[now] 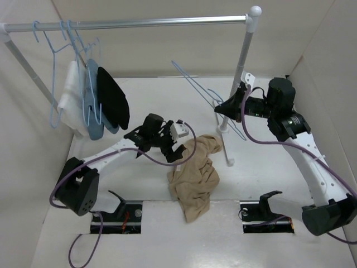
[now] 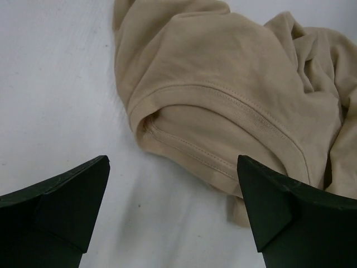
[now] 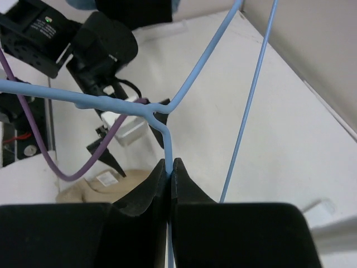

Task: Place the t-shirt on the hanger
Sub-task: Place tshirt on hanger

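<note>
Left end effector (image 2: 173,162) sat low over the table (image 2: 56,84), jaws wide apart, gripping nothing. The t-shirt (image 2: 223,84) lay just ahead of its fingertips (image 2: 78,195). The right-hand tip overlapped the cloth edge in the wrist view, but I couldn't tell if it touched. Right end effector (image 3: 169,164) was clamped together on the hanger (image 3: 153,113), pinching the neck just below the twist and holding it in the air just right of the middle of the table, well apart from the shirt. My read was that the step in hand was getting a grip on the shirt. Best bet was to go for the hemmed opening straight ahead, probably a sleeve, or better the collar. Pinch a single layer at the stitched edge, then lift enough to let the heap unfold before bringing the wire in. The white label (image 3: 104,178) marked the neck side, so it was worth aiming there. The shirt was a crumpled tan knit, soft and limp, with a double-stitched hem and deep folds hiding most openings. It would likely drape and bunch, and two layers could easily get grabbed at once. The hanger was thin, smooth light-blue wire that could swivel in a two-finger pinch under the cloth's weight, so load it slowly. The table was matte white and flat, so the shirt should slide on it.
</note>
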`<move>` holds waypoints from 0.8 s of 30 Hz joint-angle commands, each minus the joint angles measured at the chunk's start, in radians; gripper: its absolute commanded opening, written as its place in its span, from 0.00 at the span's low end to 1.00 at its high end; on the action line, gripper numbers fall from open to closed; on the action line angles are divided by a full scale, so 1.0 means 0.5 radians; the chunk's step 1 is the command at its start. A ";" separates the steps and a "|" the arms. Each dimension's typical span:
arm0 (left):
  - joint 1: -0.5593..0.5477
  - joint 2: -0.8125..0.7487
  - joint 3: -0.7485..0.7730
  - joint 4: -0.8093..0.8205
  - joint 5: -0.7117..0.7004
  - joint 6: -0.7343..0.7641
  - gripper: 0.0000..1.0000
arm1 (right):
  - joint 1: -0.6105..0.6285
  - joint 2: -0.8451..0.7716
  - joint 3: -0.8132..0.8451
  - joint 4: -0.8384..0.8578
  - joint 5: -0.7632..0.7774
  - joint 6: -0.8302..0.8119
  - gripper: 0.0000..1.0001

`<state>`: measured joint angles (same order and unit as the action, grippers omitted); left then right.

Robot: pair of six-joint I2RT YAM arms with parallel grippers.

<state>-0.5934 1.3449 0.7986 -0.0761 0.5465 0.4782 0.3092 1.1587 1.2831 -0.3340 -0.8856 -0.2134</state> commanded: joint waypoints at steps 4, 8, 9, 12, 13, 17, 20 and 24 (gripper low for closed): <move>0.085 0.117 0.032 0.014 0.275 -0.232 0.99 | -0.133 -0.173 -0.155 -0.013 -0.005 -0.113 0.00; 0.085 0.197 0.010 0.048 0.174 -0.324 0.99 | -0.173 -0.191 -0.179 0.005 -0.005 -0.135 0.00; 0.085 0.215 0.010 0.030 0.198 -0.324 0.99 | -0.174 -0.191 -0.179 0.005 -0.005 -0.156 0.00; 0.085 0.216 0.010 -0.019 0.327 -0.214 0.99 | -0.192 -0.167 -0.161 0.005 -0.005 -0.177 0.00; 0.085 0.237 0.010 -0.020 0.349 -0.181 0.99 | -0.192 -0.167 -0.161 0.005 -0.005 -0.178 0.00; 0.085 0.323 0.053 -0.069 0.477 -0.018 0.99 | -0.232 -0.112 -0.142 0.005 -0.024 -0.196 0.00; 0.085 0.387 0.075 -0.096 0.539 0.053 0.96 | -0.232 -0.087 -0.118 -0.062 -0.024 -0.245 0.00; 0.085 0.482 0.148 -0.203 0.576 0.133 0.67 | -0.232 -0.087 -0.118 -0.108 0.047 -0.282 0.00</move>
<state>-0.5495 1.5757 0.8261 -0.1268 0.7700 0.4870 0.2020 1.1271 1.1881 -0.3870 -0.8654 -0.3183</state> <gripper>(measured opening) 0.730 0.051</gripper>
